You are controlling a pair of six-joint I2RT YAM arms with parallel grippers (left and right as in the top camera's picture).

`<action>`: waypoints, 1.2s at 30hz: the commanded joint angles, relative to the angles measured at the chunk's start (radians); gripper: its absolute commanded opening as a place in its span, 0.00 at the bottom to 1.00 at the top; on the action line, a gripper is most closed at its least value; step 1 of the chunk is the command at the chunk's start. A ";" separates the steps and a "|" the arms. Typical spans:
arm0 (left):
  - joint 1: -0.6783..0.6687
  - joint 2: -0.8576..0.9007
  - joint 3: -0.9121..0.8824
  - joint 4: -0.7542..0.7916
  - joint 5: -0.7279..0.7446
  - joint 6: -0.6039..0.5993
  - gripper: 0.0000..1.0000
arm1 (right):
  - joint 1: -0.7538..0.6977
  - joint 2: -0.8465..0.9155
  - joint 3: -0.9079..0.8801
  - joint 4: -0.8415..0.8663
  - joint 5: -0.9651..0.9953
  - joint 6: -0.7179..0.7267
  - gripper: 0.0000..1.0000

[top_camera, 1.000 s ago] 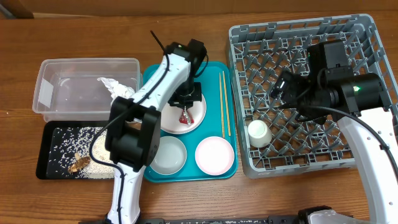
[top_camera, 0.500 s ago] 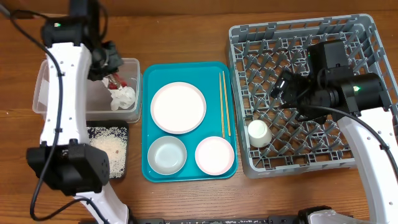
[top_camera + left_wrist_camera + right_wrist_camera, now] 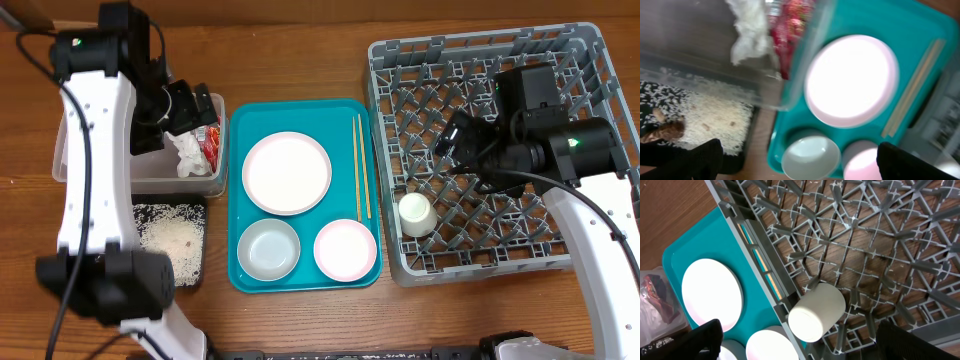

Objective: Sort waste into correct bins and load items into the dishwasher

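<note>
A red wrapper [image 3: 210, 148] [image 3: 790, 25] lies in the clear bin [image 3: 75, 150] beside a crumpled white tissue [image 3: 187, 157] [image 3: 750, 30]. My left gripper [image 3: 195, 108] [image 3: 800, 165] hovers over that bin's right end, open, nothing between its fingers. The teal tray [image 3: 240, 280] carries a large white plate [image 3: 287, 172] [image 3: 852, 80], a grey bowl [image 3: 269, 249] [image 3: 810, 160], a small pink plate [image 3: 345, 249] and chopsticks [image 3: 362, 165]. A white cup [image 3: 415, 213] [image 3: 817, 311] lies on its side in the grey dish rack [image 3: 590, 60]. My right gripper [image 3: 457, 140] [image 3: 800, 342] hangs open above the rack.
A black tray [image 3: 195, 275] [image 3: 740, 162] with rice and food scraps sits in front of the clear bin. Bare wooden table runs along the front edge.
My left arm swung from the large plate to the clear bin carrying the red wrapper, then opened; the wrapper now lies in the bin. The right arm has not moved.
</note>
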 commanded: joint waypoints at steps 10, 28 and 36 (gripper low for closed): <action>-0.296 -0.262 0.044 -0.046 0.035 0.021 1.00 | -0.003 -0.005 0.020 0.006 0.009 -0.002 1.00; -0.314 -0.325 0.043 0.386 -0.109 0.335 1.00 | -0.003 -0.005 0.020 0.006 0.008 -0.002 1.00; -0.312 -0.481 0.005 0.410 -0.230 0.367 1.00 | -0.003 -0.005 0.020 0.006 0.008 -0.002 1.00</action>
